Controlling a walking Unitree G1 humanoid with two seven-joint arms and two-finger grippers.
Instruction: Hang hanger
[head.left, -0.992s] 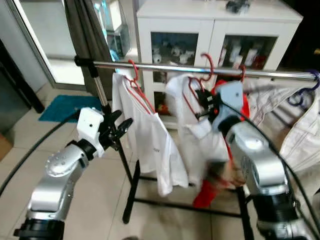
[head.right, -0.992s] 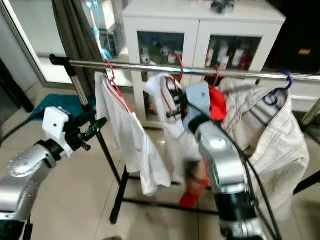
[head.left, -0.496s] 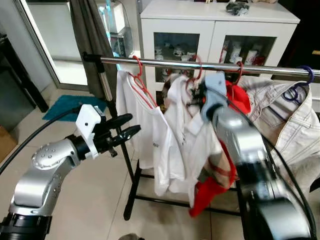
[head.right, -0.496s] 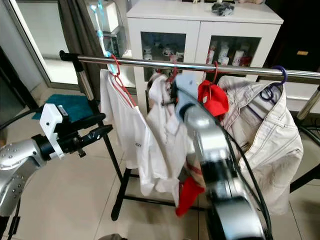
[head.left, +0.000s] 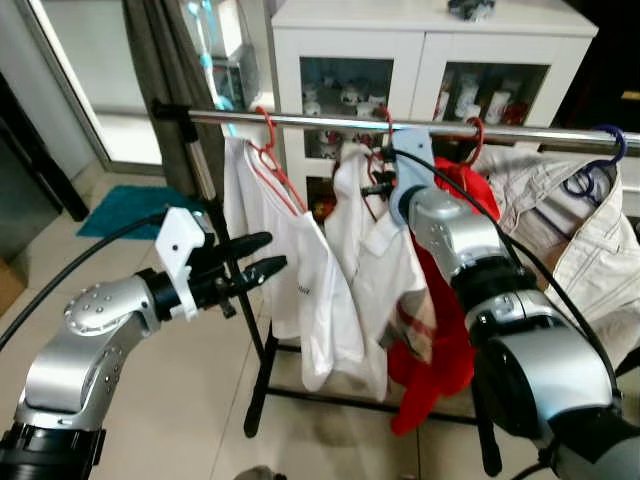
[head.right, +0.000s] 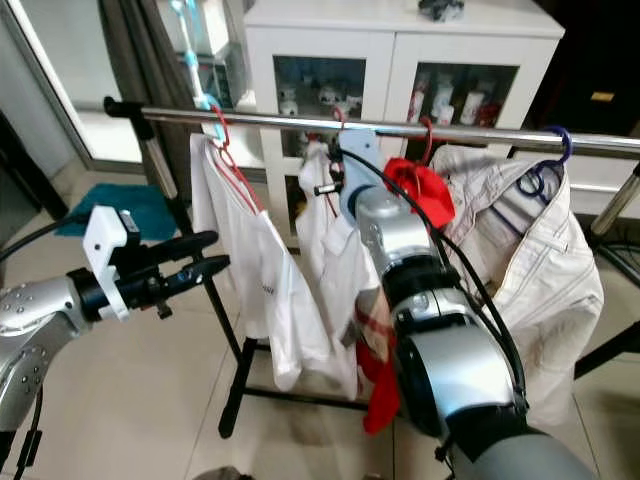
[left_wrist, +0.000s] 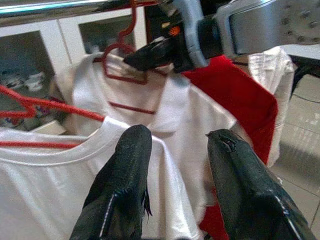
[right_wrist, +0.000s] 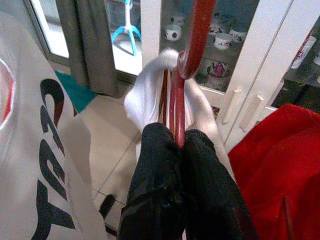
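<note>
Seen from the head, looking forward and down at a clothes rail (head.left: 330, 122) before a white cabinet (head.left: 430, 30), both eyes sharing it. From the left wrist, facing along two fingers (left_wrist: 125, 190) toward hung shirts; from the right wrist, close on a red hanger (right_wrist: 187, 55).

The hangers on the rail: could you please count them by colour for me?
Red hangers: 3, one of them in the right gripper
Purple hanger: 1
Total: 4
</note>
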